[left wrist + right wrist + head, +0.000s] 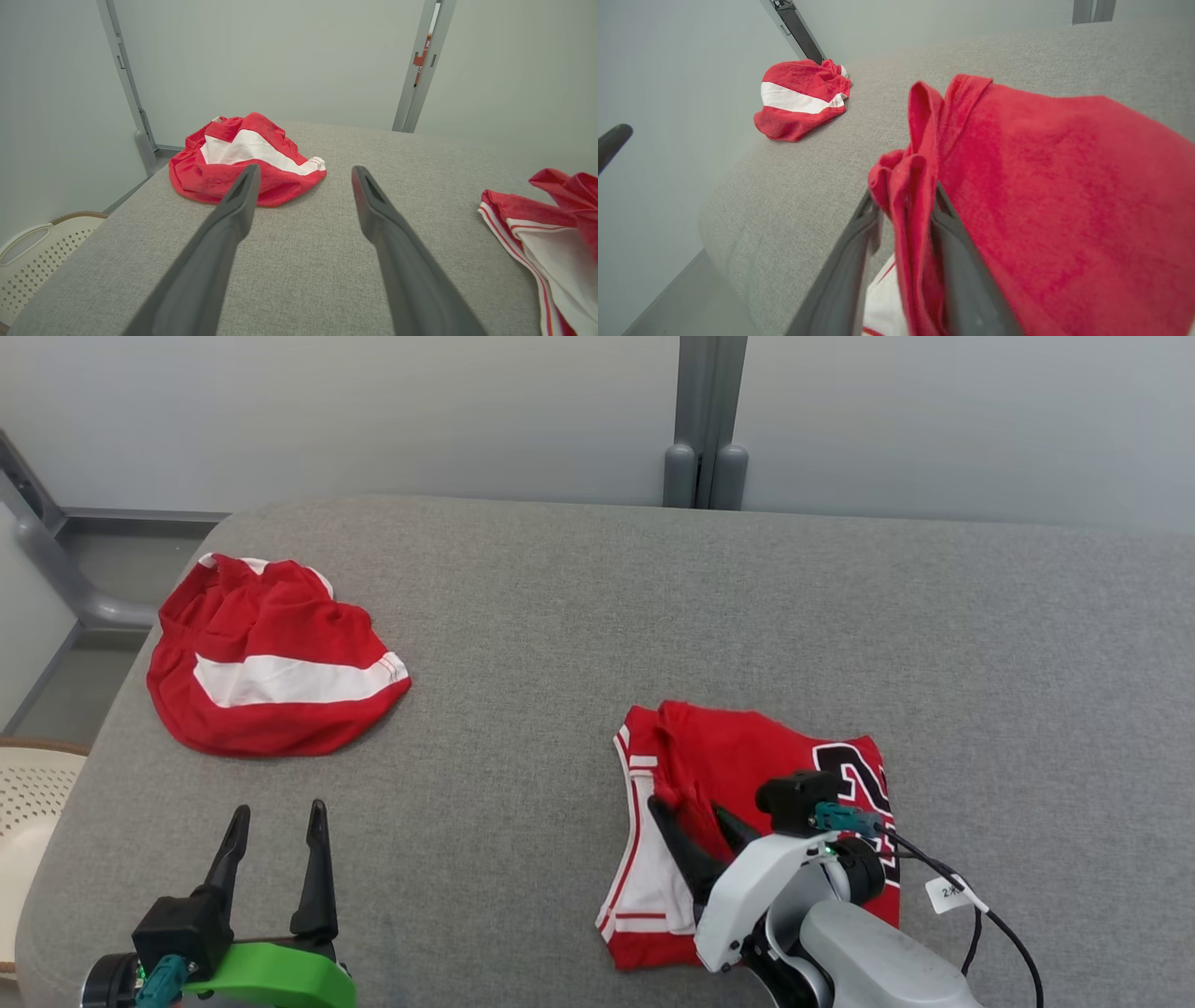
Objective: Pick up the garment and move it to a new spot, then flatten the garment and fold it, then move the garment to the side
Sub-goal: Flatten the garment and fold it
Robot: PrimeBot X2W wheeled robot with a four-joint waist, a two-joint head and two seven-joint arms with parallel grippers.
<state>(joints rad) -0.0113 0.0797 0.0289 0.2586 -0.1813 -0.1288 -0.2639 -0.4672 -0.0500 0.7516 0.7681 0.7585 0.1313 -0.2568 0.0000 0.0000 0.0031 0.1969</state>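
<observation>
The garment point(747, 756) is a red jersey with white trim and a black number, lying folded on the grey padded table point(560, 616) at the front right. My right gripper point(689, 807) is over its left part, jaws parted, with a raised red fold standing between the fingers point(903, 198). The jersey's red body point(1064, 186) rises to the right of that fold. Its white-trimmed edge point(537, 224) lies at the right of the left wrist view. My left gripper point(280, 809) hovers open at the front left, holding nothing point(304, 170).
A second red garment with a white band point(271, 663) lies crumpled at the table's back left point(243, 154) point(798, 100). A pale perforated basket point(28, 803) stands off the table's left edge point(28, 252). Grey walls and a post close the back.
</observation>
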